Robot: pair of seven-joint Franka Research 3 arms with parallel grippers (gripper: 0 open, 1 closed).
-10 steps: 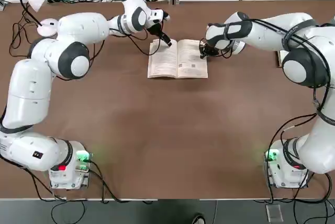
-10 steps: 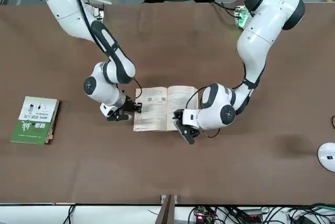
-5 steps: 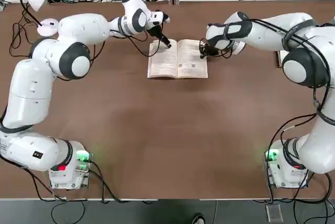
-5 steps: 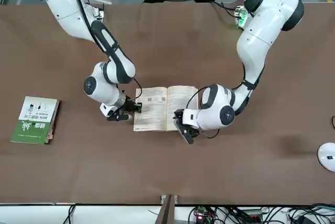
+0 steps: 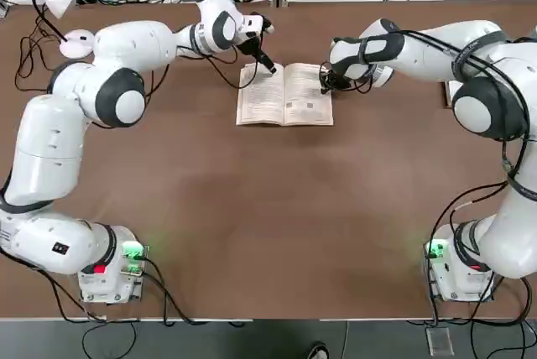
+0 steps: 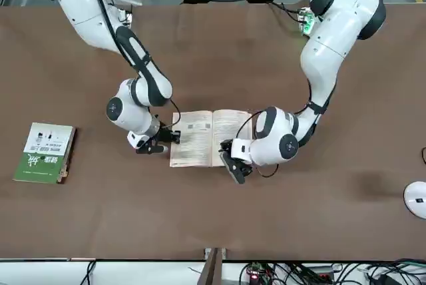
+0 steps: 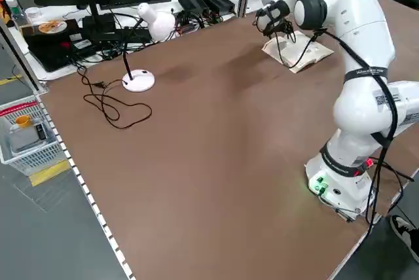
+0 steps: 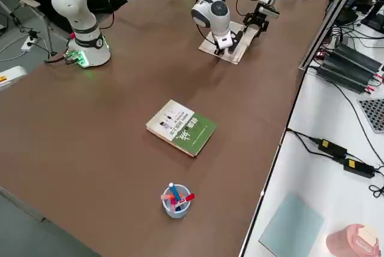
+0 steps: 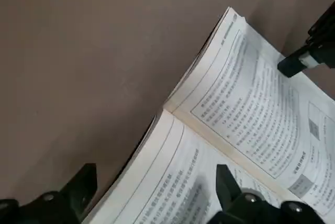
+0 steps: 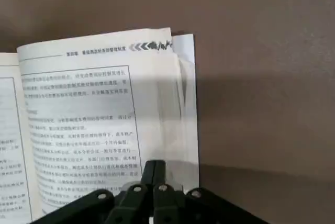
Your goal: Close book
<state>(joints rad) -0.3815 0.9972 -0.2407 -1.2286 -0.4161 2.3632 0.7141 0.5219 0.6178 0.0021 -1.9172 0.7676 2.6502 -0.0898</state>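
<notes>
Brown table (image 5: 268, 208): open book (image 5: 285, 95) at far centre, pages up.
Left gripper (image 9: 152, 192) spread at its far left corner; right gripper (image 10: 155, 178) closed on right page edge. Green-and-white book (image 6: 45, 153), pen cup (image 8: 176, 200), desk lamp (image 7: 147, 31) well apart.

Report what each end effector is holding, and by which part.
Left end effector: open astride the book at its far edge, holding nothing. Right end effector: shut, tips on the outer page edge; a pinch cannot be told.
</notes>
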